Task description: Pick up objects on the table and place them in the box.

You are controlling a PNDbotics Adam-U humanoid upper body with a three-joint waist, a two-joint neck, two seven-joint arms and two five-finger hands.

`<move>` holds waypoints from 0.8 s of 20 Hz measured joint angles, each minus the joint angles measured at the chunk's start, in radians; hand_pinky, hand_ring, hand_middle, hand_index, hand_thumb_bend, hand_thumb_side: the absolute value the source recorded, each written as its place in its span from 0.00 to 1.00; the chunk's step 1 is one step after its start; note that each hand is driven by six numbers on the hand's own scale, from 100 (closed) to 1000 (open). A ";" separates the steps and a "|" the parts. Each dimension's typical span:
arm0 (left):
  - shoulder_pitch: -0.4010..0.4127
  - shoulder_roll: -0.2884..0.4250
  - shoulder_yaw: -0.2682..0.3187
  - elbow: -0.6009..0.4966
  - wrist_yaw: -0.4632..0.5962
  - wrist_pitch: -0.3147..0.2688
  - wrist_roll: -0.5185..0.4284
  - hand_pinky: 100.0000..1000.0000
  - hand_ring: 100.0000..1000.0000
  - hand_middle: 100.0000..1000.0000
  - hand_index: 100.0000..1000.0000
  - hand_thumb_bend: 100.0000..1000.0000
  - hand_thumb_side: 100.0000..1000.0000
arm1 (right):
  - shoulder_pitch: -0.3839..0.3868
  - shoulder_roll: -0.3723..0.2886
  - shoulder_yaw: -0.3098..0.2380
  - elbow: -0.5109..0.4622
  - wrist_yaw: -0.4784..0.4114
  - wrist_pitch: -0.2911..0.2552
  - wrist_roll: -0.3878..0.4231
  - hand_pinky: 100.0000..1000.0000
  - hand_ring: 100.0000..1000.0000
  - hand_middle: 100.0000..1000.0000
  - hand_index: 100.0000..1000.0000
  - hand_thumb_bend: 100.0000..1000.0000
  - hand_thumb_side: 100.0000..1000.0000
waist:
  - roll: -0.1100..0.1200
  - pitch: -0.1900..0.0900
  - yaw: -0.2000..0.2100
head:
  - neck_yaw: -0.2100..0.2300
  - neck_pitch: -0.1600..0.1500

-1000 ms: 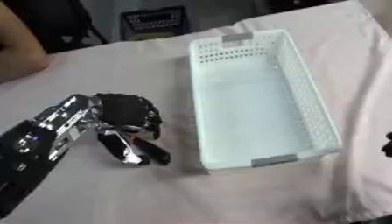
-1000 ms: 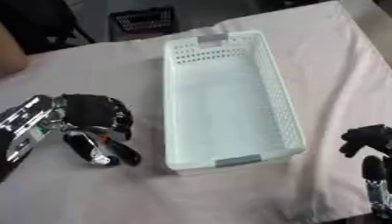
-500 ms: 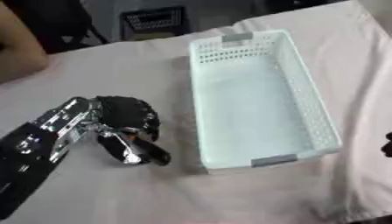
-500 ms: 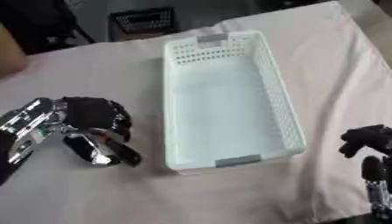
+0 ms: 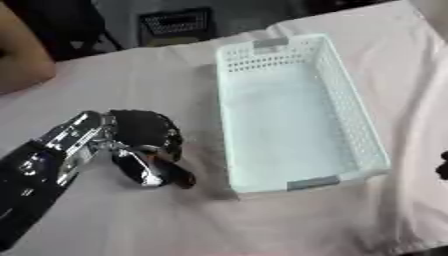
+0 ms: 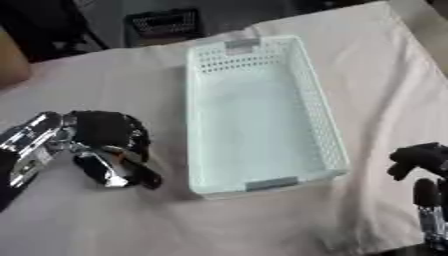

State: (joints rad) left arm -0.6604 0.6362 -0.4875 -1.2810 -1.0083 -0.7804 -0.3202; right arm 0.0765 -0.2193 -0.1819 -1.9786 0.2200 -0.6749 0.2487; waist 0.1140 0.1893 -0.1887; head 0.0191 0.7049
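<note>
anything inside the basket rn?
Nothing visible: the white basket shows only its bare pale floor. The near wall hides a thin strip of floor behind it. The left hand, fingers curled, is on the cloth beside the basket; a dark object shows under its fingers.

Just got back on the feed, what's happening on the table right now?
The left hand is down on the cloth just left of the white basket, its fingers curled over a dark object. The basket looks empty. The right hand sits idle at the lower right edge, clear of the basket. No other loose object shows on the cloth.
</note>
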 measured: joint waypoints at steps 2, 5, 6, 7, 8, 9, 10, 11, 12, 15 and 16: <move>0.000 0.000 0.000 0.000 0.000 0.000 0.000 0.66 0.50 0.46 0.65 0.31 0.62 | 0.000 0.000 0.000 0.000 0.000 0.000 0.000 0.30 0.41 0.55 0.73 0.00 0.76 | 0.000 0.000 0.000 | 0.000 0.000; 0.000 0.000 0.000 0.000 0.001 0.000 0.000 0.64 0.47 0.46 0.65 0.30 0.61 | 0.000 0.000 0.000 0.000 0.000 0.000 0.000 0.30 0.42 0.55 0.73 0.00 0.76 | 0.000 0.000 0.000 | 0.000 0.000; 0.000 0.000 0.000 0.000 0.001 0.000 0.000 0.64 0.46 0.46 0.65 0.30 0.61 | 0.000 0.000 0.000 0.000 0.000 0.000 0.000 0.30 0.42 0.55 0.73 0.00 0.76 | 0.000 0.000 0.000 | 0.000 0.000; 0.000 0.000 0.000 0.000 0.001 0.000 0.000 0.63 0.45 0.46 0.65 0.30 0.61 | 0.000 0.000 0.000 0.000 0.000 0.000 0.000 0.30 0.41 0.55 0.73 0.00 0.76 | 0.000 0.000 0.000 | 0.000 0.000; 0.000 0.000 0.000 0.000 0.001 0.000 0.000 0.62 0.43 0.46 0.64 0.30 0.61 | 0.000 0.000 0.000 0.000 0.000 0.000 0.000 0.30 0.41 0.55 0.73 0.00 0.76 | 0.000 0.000 0.000 | 0.000 0.000; 0.000 0.000 0.000 0.001 0.001 0.000 0.000 0.62 0.42 0.45 0.64 0.29 0.61 | 0.000 0.000 0.000 0.000 0.000 0.000 0.000 0.30 0.41 0.55 0.73 0.00 0.76 | 0.000 0.000 0.000 | 0.000 0.000; 0.000 0.000 0.000 0.001 0.001 0.001 -0.001 0.61 0.40 0.45 0.64 0.29 0.61 | 0.000 0.000 0.000 0.000 0.000 0.000 0.000 0.30 0.41 0.55 0.73 0.00 0.76 | 0.000 0.000 0.000 | 0.000 0.000; 0.000 0.000 0.000 0.001 0.001 0.001 -0.001 0.60 0.38 0.45 0.64 0.29 0.61 | 0.000 0.000 0.000 0.000 0.000 0.000 0.000 0.30 0.41 0.55 0.73 0.00 0.76 | 0.000 0.000 0.000 | 0.000 0.000; 0.000 -0.001 0.000 0.001 0.001 0.001 -0.001 0.59 0.37 0.45 0.64 0.29 0.61 | 0.000 0.000 0.000 0.000 0.000 0.000 0.000 0.30 0.41 0.55 0.73 0.00 0.76 | -0.001 0.000 0.000 | 0.000 0.000; 0.000 -0.001 0.002 0.004 0.006 0.003 -0.003 0.58 0.33 0.44 0.63 0.28 0.60 | 0.000 0.000 0.000 0.000 0.000 0.000 0.000 0.30 0.41 0.55 0.73 0.00 0.76 | -0.001 0.000 0.000 | 0.000 0.000; 0.000 -0.001 0.002 0.006 0.008 0.004 -0.004 0.58 0.33 0.44 0.63 0.28 0.60 | 0.000 0.000 0.000 0.000 0.000 0.000 0.000 0.30 0.41 0.55 0.73 0.00 0.76 | -0.001 0.000 0.000 | 0.000 0.000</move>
State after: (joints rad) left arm -0.6602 0.6356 -0.4853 -1.2755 -1.0005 -0.7761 -0.3245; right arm 0.0765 -0.2192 -0.1819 -1.9786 0.2200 -0.6750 0.2487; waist 0.1133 0.1893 -0.1884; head 0.0190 0.7049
